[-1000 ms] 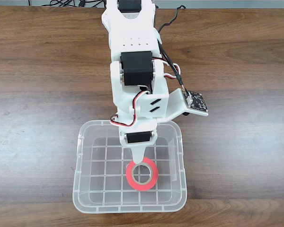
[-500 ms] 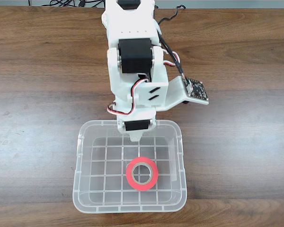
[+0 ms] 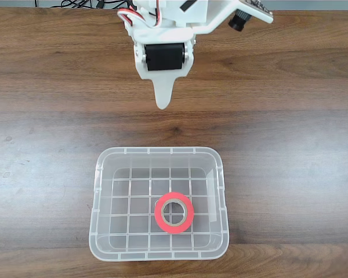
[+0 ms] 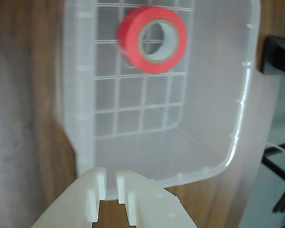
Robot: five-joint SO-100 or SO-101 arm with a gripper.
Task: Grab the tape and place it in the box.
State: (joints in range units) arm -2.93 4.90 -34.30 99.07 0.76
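Observation:
The red-orange tape (image 3: 174, 212) lies flat on the grid bottom of the clear plastic box (image 3: 97, 197) near the table's front edge, in the fixed view. In the wrist view the tape (image 4: 152, 39) shows inside the box (image 4: 242, 95) near the top. My white gripper (image 3: 162, 103) hangs over bare wood well behind the box, near the back of the table. In the wrist view its fingertips (image 4: 110, 179) stand nearly together with a thin gap and nothing between them, just outside the box's near rim.
The brown wooden table (image 3: 290, 145) stretches to both sides of the box. Black cables (image 3: 75, 3) lie at the back edge. The arm's body and its small camera board (image 3: 249, 11) sit at the top of the fixed view.
The gripper has drawn back out of the box, from just over the tape to the bare wood behind the box. The tape stays lying in the box.

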